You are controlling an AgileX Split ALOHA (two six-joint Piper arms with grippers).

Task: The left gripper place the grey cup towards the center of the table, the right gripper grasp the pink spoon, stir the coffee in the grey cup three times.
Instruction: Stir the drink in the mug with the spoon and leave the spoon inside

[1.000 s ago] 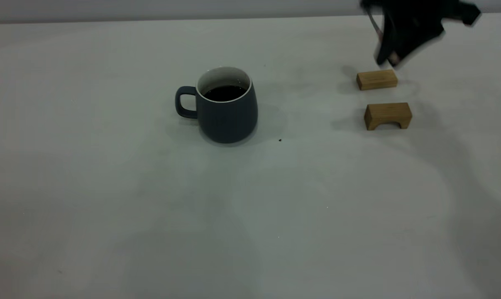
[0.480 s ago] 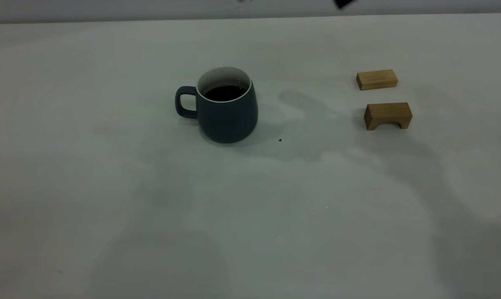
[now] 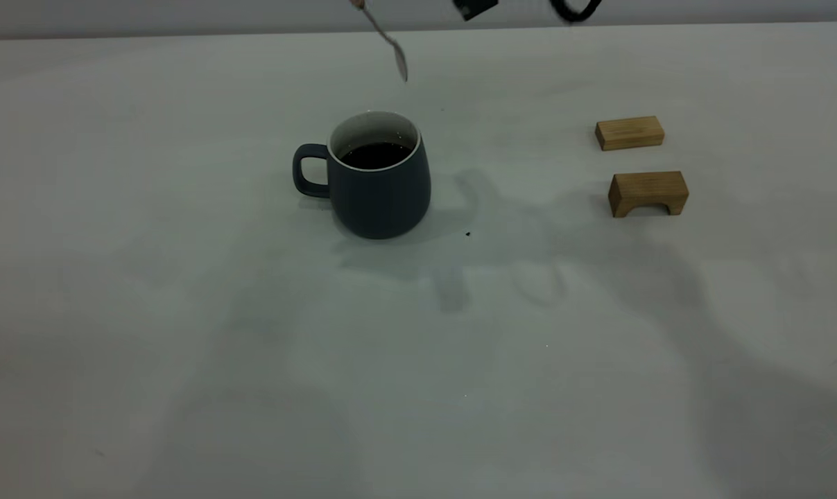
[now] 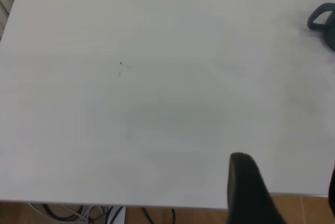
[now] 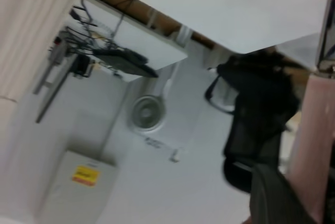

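Observation:
The grey cup (image 3: 380,190) stands upright near the table's (image 3: 182,312) middle, handle to the left, with dark coffee (image 3: 375,154) inside. The pink spoon (image 3: 392,47) hangs tilted above and a little behind the cup, bowl downward and clear of the rim. Only black bits of the right arm (image 3: 473,7) show at the top edge of the exterior view. In the right wrist view my right gripper (image 5: 306,182) is shut on the spoon's pink handle (image 5: 314,140). My left gripper (image 4: 288,192) is open at the table's edge, far from the cup's handle (image 4: 319,19).
Two tan wooden blocks lie to the right of the cup: a flat one (image 3: 630,132) farther back and an arched one (image 3: 648,193) nearer. A small dark speck (image 3: 467,234) sits just right of the cup.
The right gripper rose from above the wooden blocks and swung left out of the exterior view. The spoon now hangs over the cup. Cup and blocks have not moved.

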